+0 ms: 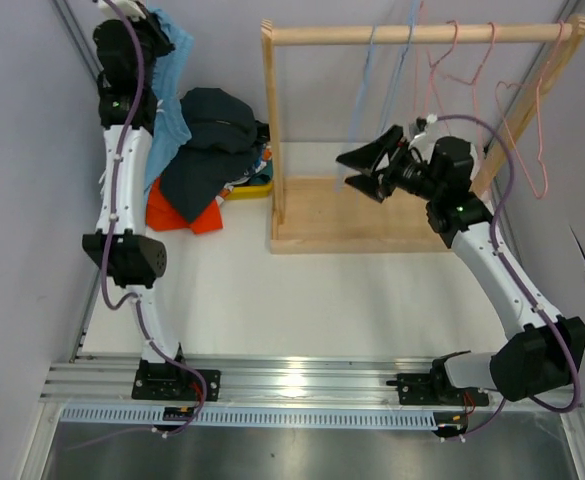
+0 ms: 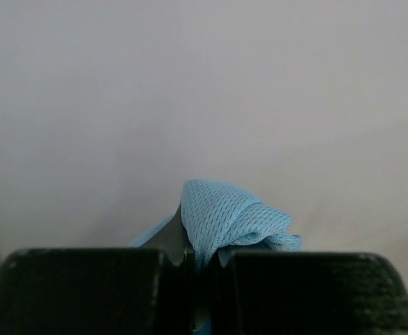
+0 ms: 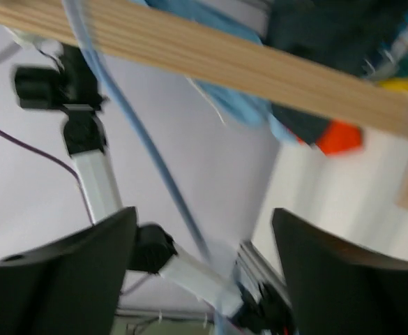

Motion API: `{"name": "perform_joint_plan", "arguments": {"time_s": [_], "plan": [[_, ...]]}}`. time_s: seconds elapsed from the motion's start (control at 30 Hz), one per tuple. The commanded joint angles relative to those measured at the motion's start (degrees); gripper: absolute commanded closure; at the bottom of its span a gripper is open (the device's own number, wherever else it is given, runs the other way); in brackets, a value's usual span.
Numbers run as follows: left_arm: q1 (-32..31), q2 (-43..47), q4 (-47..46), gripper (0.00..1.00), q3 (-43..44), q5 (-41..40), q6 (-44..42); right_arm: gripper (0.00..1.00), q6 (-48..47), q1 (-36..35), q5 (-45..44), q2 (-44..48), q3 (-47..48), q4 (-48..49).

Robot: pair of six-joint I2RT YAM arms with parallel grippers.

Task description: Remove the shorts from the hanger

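In left end effector (image 2: 204,271), light blue shorts (image 2: 228,216)

light even, bright | glare on alu rail (image 1: 292,378) | R-wrist view motion-blurred | L-wrist sharp

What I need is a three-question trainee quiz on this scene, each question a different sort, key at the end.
1. True or false: the left gripper is shut on the light blue shorts.
2. The right gripper is: A) open, by a blue hanger; B) shut on orange shorts; C) lying flat on the table.
3. How many shorts hang on the wooden rack?

Key: 1 true; 2 A; 3 zero, every hanger there is bare.
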State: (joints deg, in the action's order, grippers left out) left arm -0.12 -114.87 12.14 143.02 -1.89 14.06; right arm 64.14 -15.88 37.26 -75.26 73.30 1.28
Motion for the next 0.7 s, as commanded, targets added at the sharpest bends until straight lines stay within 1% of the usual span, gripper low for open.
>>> {"name": "perform_joint_plan", "arguments": {"time_s": [0.0, 0.03, 0.07, 0.13, 0.2, 0.23, 0.27, 0.33, 0.37, 0.43, 0.47, 0.5, 0.6, 0.67], "plan": [[-0.06, -3.68, -11.7, 0.97, -1.59, 6.9, 3.25, 0.04, -3.05, -0.12, 1.69, -0.85, -4.03, -11.91], [-0.06, -6.22, -11.79, 0.96, -1.87, 7.34, 3.68, 0.01, -3.58, -0.29, 1.68, -0.5, -4.3, -12.17], [1.42, -7.46, -11.7, 0.95, -1.87, 7.43, 3.78, 0.01, -3.93, -0.38, 1.59, 0.11, -4.39, -12.79], [1.7, -9.66, -10.57, 0.94, -2.74, 6.99, 4.39, 0.01, -4.55, -0.82, 0.98, 0.47, -4.39, -13.67], [1.97, -10.9, -9.68, 0.91, -5.72, 7.34, 5.71, 0.01, -5.34, -1.43, 0.19, 1.17, -4.13, -14.28], [2.05, -10.82, -9.77, 0.89, -10.35, 7.25, 6.49, 0.01, -5.51, -1.7, -0.34, 1.35, -3.69, -14.72], [2.05, -10.03, -9.51, 0.84, -12.05, 6.9, 6.85, 0.01, -5.78, -2.22, -0.86, 1.61, -3.6, -15.07], [2.23, -9.06, -9.33, 0.77, -15.12, 6.46, 8.34, 0.0, -5.6, -2.84, -1.39, 2.14, -3.6, -15.25], [2.14, -7.58, -9.5, 0.52, -20.45, 6.46, 8.87, 0.01, -5.26, -3.28, -1.48, 2.23, -3.77, -15.17], [2.23, -6.51, -8.98, 0.23, -24.69, 6.72, 9.84, 0.01, -5.17, -3.98, -1.83, 2.84, -3.95, -15.43], [2.14, -5.99, -8.11, 0.02, -26.37, 6.64, 10.19, 0.01, -5.08, -4.68, -2.18, 3.1, -4.21, -15.52], [2.14, -6.07, -5.31, 0.0, -27.0, 6.64, 10.37, 0.01, -4.99, -5.12, -2.36, 3.54, -4.48, -15.43], [2.05, -4.5, -0.47, 0.0, -28.05, 7.34, 10.37, 0.0, -4.73, -6.87, -3.33, 5.65, -5.53, -16.13], [2.14, -1.08, -0.89, 0.01, -30.25, 7.17, 9.67, 0.0, -4.73, -7.93, -4.38, 7.84, -6.32, -16.92]]}}
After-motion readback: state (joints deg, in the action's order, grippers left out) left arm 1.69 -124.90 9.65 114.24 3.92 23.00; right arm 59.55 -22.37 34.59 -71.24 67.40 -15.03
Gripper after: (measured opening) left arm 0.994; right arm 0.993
